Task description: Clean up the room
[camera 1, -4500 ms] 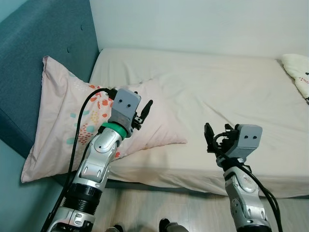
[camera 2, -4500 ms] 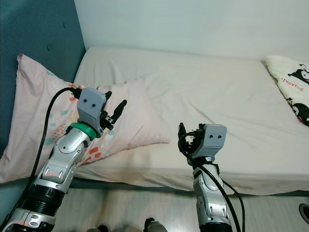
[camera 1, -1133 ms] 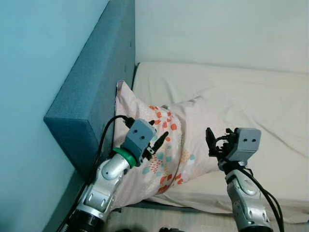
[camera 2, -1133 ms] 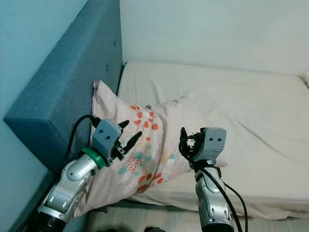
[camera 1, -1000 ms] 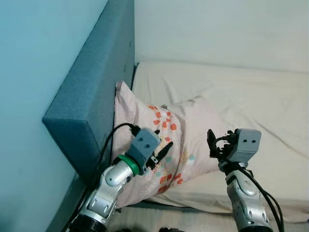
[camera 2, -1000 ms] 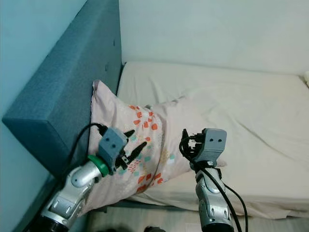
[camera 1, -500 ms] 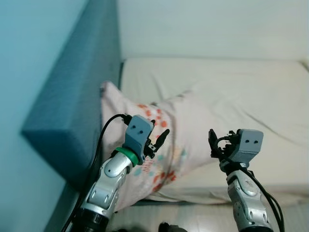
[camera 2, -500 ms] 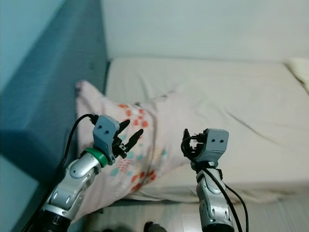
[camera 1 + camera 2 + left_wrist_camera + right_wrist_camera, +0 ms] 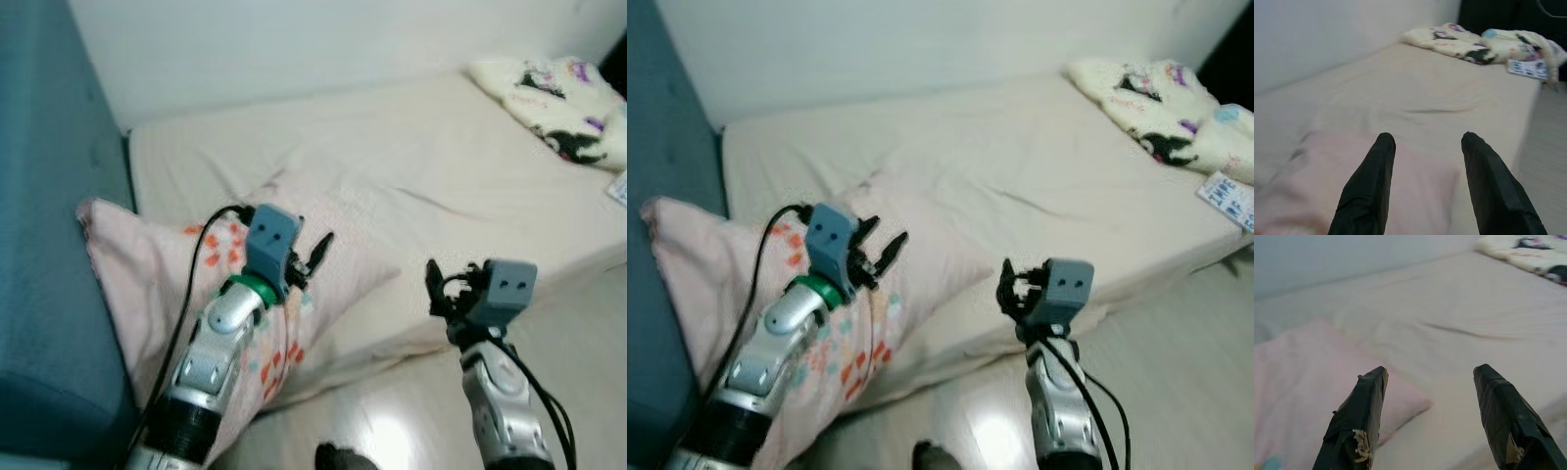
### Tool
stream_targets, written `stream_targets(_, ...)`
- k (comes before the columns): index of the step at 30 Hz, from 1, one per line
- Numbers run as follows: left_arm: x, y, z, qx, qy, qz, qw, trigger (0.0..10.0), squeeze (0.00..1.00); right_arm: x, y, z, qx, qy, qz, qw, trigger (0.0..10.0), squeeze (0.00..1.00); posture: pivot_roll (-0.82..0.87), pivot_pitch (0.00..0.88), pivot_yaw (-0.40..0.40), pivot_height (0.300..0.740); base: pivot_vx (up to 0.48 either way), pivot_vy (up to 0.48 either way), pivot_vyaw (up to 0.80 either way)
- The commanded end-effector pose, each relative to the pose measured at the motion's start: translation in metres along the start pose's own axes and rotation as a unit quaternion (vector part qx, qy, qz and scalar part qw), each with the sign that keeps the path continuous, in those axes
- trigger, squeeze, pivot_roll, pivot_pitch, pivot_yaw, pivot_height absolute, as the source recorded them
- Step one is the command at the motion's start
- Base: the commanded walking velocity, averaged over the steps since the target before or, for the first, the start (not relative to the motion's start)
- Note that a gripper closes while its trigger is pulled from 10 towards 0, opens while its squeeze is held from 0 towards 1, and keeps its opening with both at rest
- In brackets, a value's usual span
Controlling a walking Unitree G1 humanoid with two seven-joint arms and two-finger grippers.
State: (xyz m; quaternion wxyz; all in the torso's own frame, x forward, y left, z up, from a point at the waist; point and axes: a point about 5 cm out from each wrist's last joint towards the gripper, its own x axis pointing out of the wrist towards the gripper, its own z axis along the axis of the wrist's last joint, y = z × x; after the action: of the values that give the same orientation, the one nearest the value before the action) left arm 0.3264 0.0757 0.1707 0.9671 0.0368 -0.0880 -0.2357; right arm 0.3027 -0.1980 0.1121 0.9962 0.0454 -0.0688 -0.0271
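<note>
Matt wrinkled cloth sheet (image 9: 411, 166); soft printed cloth pillow (image 9: 147, 264); headboard (image 9: 39, 274) prob. woven fabric, 9 o'clock; floor (image 9: 588, 323) glossy.

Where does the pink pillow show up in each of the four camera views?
Left eye view: the pink pillow lies at lower left, under the left gripper.
Right eye view: lower left.
Left wrist view: just beyond the fingertips.
Right wrist view: behind one finger.
Shared landmark: the cartoon-print blanket at the bed's far end.

Head stereo pair looks down over bed (image 9: 411, 157); wrist views face along mattress, sharing pink pillow (image 9: 1308, 367)
</note>
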Motion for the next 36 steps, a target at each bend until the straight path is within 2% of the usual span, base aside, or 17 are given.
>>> stream_targets(1,0.0,-0.003,-0.004,0.007,0.01,-0.004,1.0,10.0,0.0,-0.003,-0.006,-0.002,-0.001,0.005,-0.01,1.0,10.0,0.0,-0.13,0.137,-0.008,0.74,0.0,0.0,-0.79)
stream_targets(5,0.0,-0.002,-0.004,0.014,0.01,0.001,1.0,10.0,0.0,-0.003,-0.006,-0.002,-0.005,0.005,-0.01,1.0,10.0,0.0,-0.13,0.137,-0.008,0.74,0.0,0.0,-0.39)
stream_targets(7,0.0,0.002,-0.002,0.04,0.004,0.014,0.999,10.0,0.0,-0.002,-0.006,-0.001,-0.014,0.005,-0.007,1.0,10.0,0.0,-0.13,0.137,-0.008,0.74,0.0,0.0,0.0)
stream_targets(8,0.0,0.002,-0.002,0.04,0.004,0.014,0.999,10.0,0.0,-0.002,-0.006,-0.001,-0.014,0.005,-0.007,1.0,10.0,0.0,-0.13,0.137,-0.008,0.74,0.0,0.0,0.0)
stream_targets(14,0.0,0.019,-0.004,0.077,0.023,0.069,0.994,10.0,0.0,0.0,-0.002,-0.001,-0.02,0.007,-0.001,1.0,10.0,0.0,-0.13,0.133,-0.004,0.74,0.0,0.0,0.0)
stream_targets(18,-0.01,0.026,-0.013,0.071,0.041,0.098,0.992,10.0,0.0,-0.001,0.0,-0.003,-0.017,0.01,-0.001,1.0,10.0,0.0,-0.12,0.13,-0.004,0.74,0.0,0.0,0.0)
stream_targets(22,-0.018,0.024,-0.019,0.07,0.048,0.103,0.991,10.0,0.0,0.0,0.0,-0.003,-0.019,0.009,-0.005,1.0,10.0,0.0,-0.12,0.13,-0.004,0.74,0.0,0.0,0.11)
stream_targets(28,-0.019,0.02,-0.021,0.072,0.044,0.103,0.991,10.0,0.0,0.0,0.001,-0.001,-0.016,0.004,-0.004,1.0,10.0,0.0,-0.11,0.126,-0.011,0.74,0.0,0.0,0.43)
stream_targets(32,-0.018,0.019,-0.014,0.123,0.003,0.103,0.987,10.0,0.0,-0.001,0.009,0.0,-0.006,-0.004,0.015,1.0,10.0,0.0,-0.12,0.121,-0.014,0.74,0.0,0.0,0.0)
stream_targets(33,-0.019,0.024,-0.011,0.178,-0.007,0.119,0.977,10.0,0.0,-0.003,0.014,0.001,-0.015,-0.006,0.028,0.999,10.0,0.0,-0.12,0.113,-0.034,0.74,0.0,0.0,0.0)
stream_targets(34,-0.019,0.024,-0.011,0.178,-0.007,0.119,0.977,10.0,0.0,-0.003,0.014,0.001,-0.015,-0.006,0.028,0.999,10.0,0.0,-0.12,0.113,-0.034,0.74,0.0,0.0,0.0)
stream_targets(36,-0.022,0.034,-0.01,0.247,0.003,0.152,0.957,10.0,0.0,-0.004,0.02,0.002,-0.025,-0.009,0.046,0.999,10.0,0.0,-0.11,0.111,-0.051,0.74,0.0,0.0,0.0)
